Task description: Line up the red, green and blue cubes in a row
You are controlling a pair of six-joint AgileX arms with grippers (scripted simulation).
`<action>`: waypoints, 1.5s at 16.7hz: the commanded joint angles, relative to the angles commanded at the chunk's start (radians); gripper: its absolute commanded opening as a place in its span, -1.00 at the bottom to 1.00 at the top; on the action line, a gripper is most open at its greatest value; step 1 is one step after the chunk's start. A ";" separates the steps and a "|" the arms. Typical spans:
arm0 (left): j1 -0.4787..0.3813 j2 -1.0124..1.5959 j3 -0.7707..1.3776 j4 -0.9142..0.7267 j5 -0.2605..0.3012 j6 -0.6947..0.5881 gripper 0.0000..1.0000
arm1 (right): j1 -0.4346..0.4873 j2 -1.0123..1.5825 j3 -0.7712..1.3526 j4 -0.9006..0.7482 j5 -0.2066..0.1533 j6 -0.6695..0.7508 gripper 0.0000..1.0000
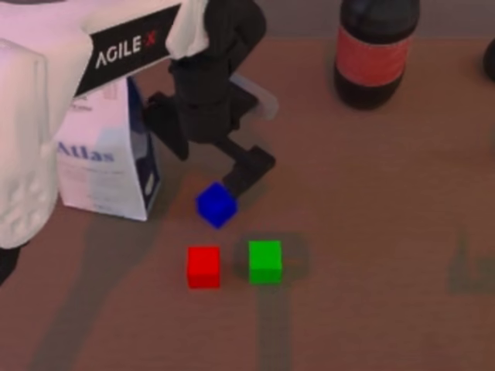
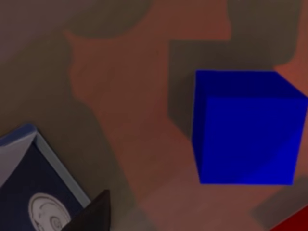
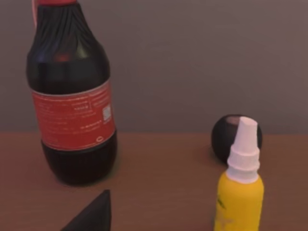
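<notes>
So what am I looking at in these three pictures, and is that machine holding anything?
A two-armed table robot, seen by three cameras: one overhead, one on each wrist. From above, the left arm's gripper hangs right at the blue cube; whether it grips the cube, I cannot tell. The red cube and green cube sit side by side nearer the front. A white carton stands at the left, a dark bottle at the back. The left wrist camera shows the blue cube close up. The right wrist camera sees the bottle, a yellow dropper bottle and a dark ball.
</notes>
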 joint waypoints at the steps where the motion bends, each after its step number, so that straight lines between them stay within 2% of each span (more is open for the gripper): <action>1: 0.002 0.005 -0.011 0.013 0.000 -0.001 1.00 | 0.000 0.000 0.000 0.000 0.000 0.000 1.00; 8: 0.005 0.097 -0.166 0.267 0.001 0.001 1.00 | 0.000 0.000 0.000 0.000 0.000 0.000 1.00; 13: 0.005 0.107 -0.179 0.285 0.001 0.001 1.00 | 0.000 0.000 0.000 0.000 0.000 0.000 1.00; 25: 0.005 0.107 -0.179 0.285 0.001 0.001 -0.81 | 0.000 0.000 0.000 0.000 0.000 0.000 1.00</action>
